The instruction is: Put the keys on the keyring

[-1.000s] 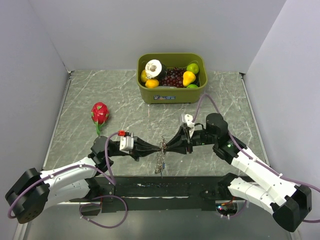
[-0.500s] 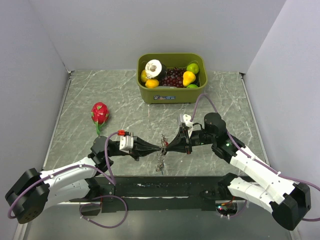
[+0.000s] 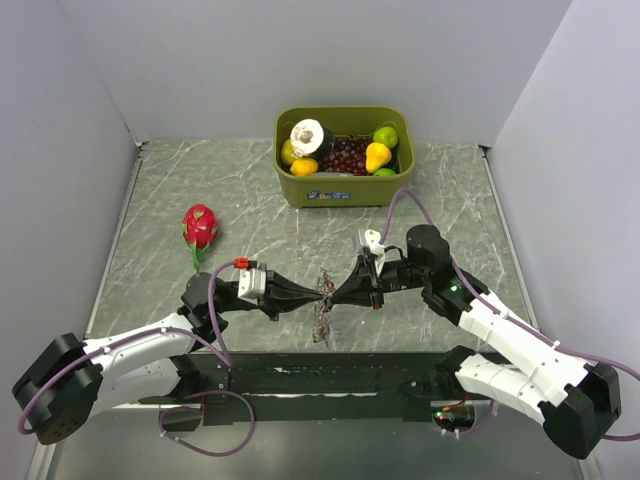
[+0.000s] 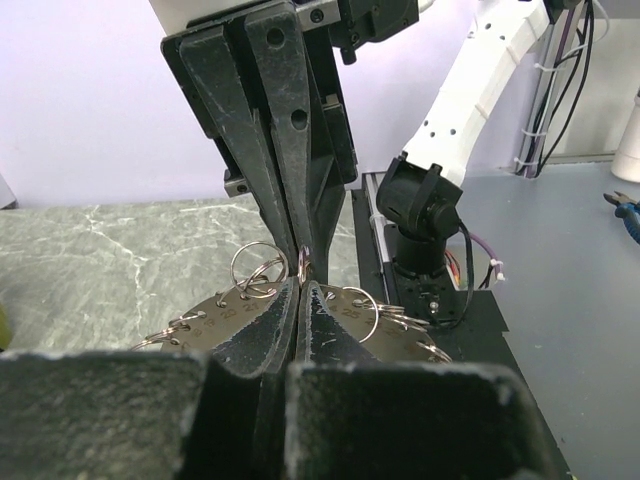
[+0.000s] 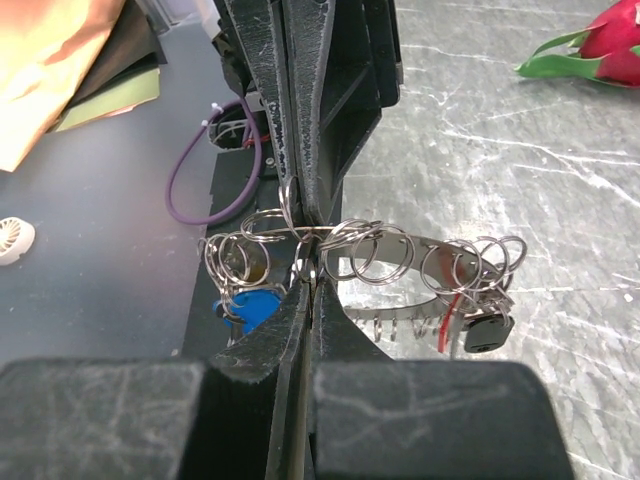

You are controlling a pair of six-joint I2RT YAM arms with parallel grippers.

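Observation:
The keyring [image 3: 321,318] is a thin grey metal band carrying several small split rings. It hangs above the table's near edge between both grippers. My left gripper [image 3: 317,291] is shut on the band; in the left wrist view its tips [image 4: 300,287] pinch the numbered band [image 4: 215,315]. My right gripper [image 3: 333,291] meets it tip to tip and is shut on the ring [image 5: 425,246] at a split ring [image 5: 311,272]. A blue key [image 5: 250,306], a black key [image 5: 487,331] and a red tag [image 5: 444,325] hang from the split rings.
A green bin [image 3: 345,190] of fruit stands at the back centre. A dragon fruit [image 3: 199,226] lies at the left, and also shows in the right wrist view [image 5: 612,38]. The black base plate [image 3: 330,372] runs along the near edge under the keyring. Walls close both sides.
Both grippers stay joined at the keyring and have hardly moved. The hanging keyring has risen a little.

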